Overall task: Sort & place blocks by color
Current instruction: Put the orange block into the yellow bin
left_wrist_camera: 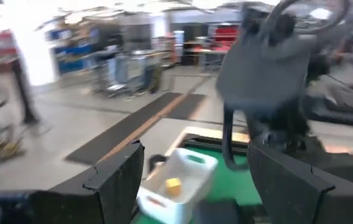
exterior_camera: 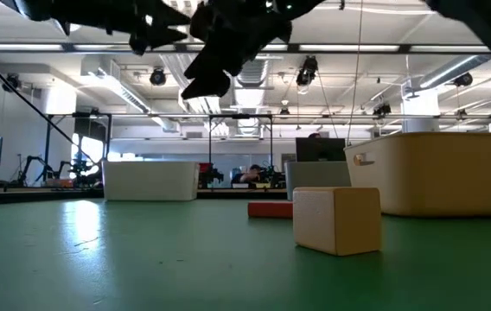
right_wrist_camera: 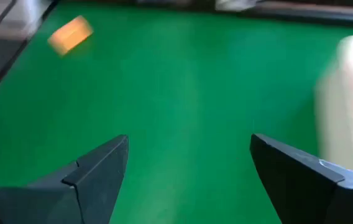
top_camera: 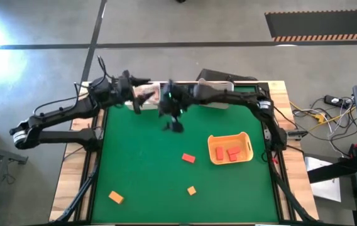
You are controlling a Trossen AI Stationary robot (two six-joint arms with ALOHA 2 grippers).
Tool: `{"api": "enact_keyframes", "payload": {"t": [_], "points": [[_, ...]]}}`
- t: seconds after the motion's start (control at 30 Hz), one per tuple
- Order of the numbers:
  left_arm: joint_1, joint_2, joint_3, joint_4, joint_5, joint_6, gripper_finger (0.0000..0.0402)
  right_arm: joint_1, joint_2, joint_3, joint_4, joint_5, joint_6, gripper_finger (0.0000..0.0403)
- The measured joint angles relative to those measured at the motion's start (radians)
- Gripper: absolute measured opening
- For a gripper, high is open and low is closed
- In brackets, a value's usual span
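From overhead I see the orange tray (top_camera: 230, 149) on the right half of the green mat (top_camera: 141, 157), holding two red blocks (top_camera: 227, 152). A third red block (top_camera: 188, 158) lies on the mat just beside the tray, on its left. Two orange blocks lie well apart from the tray toward the near edge: one (top_camera: 192, 190) below and left of it, the other (top_camera: 116, 198) far to its left.

Both arms reach over the far edge of the mat, well beyond the tray. The left gripper (top_camera: 142, 95) hovers at a white bin (left_wrist_camera: 179, 176); my left wrist camera shows its fingers (left_wrist_camera: 117, 177) spread apart and empty, with a yellow block (left_wrist_camera: 173, 184) lying in another white bin. The right gripper (top_camera: 173, 119) hangs above bare mat, up and left of the tray; its fingers (right_wrist_camera: 99, 171) stand wide apart, holding nothing.

In the low view a tan cube (exterior_camera: 337, 219) sits on the mat in front of the tray.
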Motion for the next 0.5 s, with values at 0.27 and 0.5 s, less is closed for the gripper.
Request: {"api": "enact_keyframes", "payload": {"t": [0.27, 0.5], "points": [[-0.125, -0.068, -0.001, 0.009, 0.0, -0.067, 0.0267, 0.107, -0.329, -0.503, 0.386, 0.051, 0.152, 0.0326], [-0.23, -0.061, -0.017, 0.011, -0.002, -0.151, 0.0267, 0.143, -0.598, -0.919, 0.828, 0.084, 0.264, 0.0326]]}}
